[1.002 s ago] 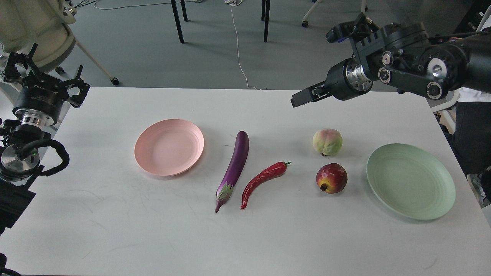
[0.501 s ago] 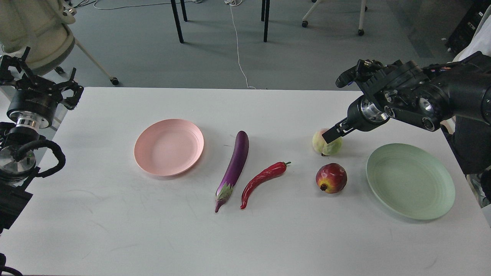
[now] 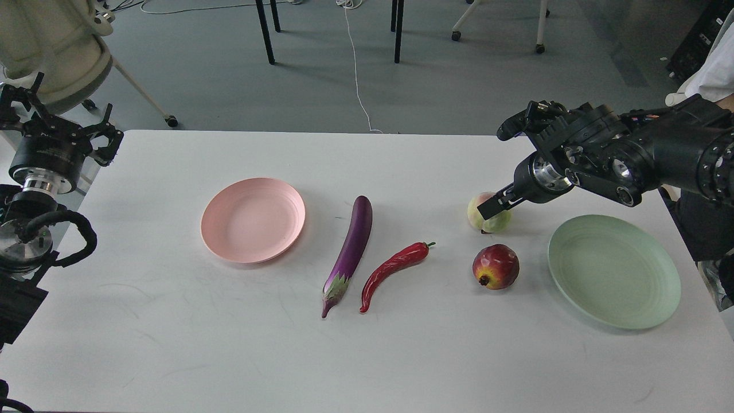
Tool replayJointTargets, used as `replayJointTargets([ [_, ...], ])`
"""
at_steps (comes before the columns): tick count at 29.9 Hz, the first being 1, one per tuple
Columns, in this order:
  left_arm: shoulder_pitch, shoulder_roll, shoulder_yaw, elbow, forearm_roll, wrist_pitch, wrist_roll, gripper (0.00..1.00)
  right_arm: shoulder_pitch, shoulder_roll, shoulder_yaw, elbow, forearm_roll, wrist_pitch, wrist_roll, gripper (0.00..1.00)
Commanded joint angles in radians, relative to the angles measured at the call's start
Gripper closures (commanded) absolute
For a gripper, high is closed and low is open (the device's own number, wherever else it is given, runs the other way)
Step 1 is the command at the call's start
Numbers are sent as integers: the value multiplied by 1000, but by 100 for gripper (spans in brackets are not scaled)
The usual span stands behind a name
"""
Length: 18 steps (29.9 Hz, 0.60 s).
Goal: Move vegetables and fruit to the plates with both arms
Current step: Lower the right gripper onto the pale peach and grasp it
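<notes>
White worktop [image 3: 172, 321] over grey floor [image 3: 459, 86]; my right gripper [image 3: 491, 206] at peach [image 3: 485, 217], jaws unreadable; left gripper [image 3: 57, 123] parked at 9 o'clock, spread empty.

A lab or office-like test room is suggested. A plain white table [image 3: 172, 344] is set on grey floor [image 3: 229, 74], with loose cables [image 3: 356, 80], castered chair legs [image 3: 459, 28] and black table legs [image 3: 265, 31] behind it.
</notes>
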Motion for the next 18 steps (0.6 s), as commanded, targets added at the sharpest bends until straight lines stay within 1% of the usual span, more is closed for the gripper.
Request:
replayJointTargets([
  [1, 0, -4, 1, 0, 0, 0, 0, 1, -26, 4, 49, -24, 0, 0, 0, 3],
  [10, 0, -10, 1, 32, 0, 0, 0, 1, -60, 19, 57, -64, 0, 0, 0, 4],
  [14, 0, -10, 1, 32, -1, 0, 0, 2, -94, 34, 57, -99, 0, 0, 0, 7],
  [18, 0, -10, 1, 32, -2, 0, 0, 1, -106, 39, 59, -104, 0, 0, 0, 12],
])
